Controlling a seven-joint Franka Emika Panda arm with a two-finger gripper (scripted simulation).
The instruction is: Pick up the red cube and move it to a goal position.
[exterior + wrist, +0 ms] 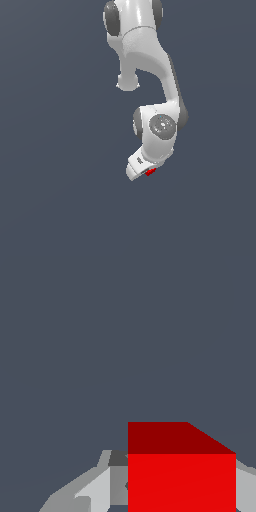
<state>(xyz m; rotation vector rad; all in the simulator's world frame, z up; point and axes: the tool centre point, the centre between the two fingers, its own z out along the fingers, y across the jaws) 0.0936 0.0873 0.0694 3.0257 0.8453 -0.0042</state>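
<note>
A white Panda arm (150, 75) bends downward, its hand (142, 169) closed around the red cube (181, 476), which sits clamped between grey fingers (95, 491), apparently for carrying to the goal.

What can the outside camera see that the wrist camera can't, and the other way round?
Only the exterior view shows the white arm bending down. Only the wrist view shows the red cube big and close, with two faces and grey fingers beside it. Both show the cube at the gripper against plain dark grey; in the exterior view it is just a red speck.
</note>
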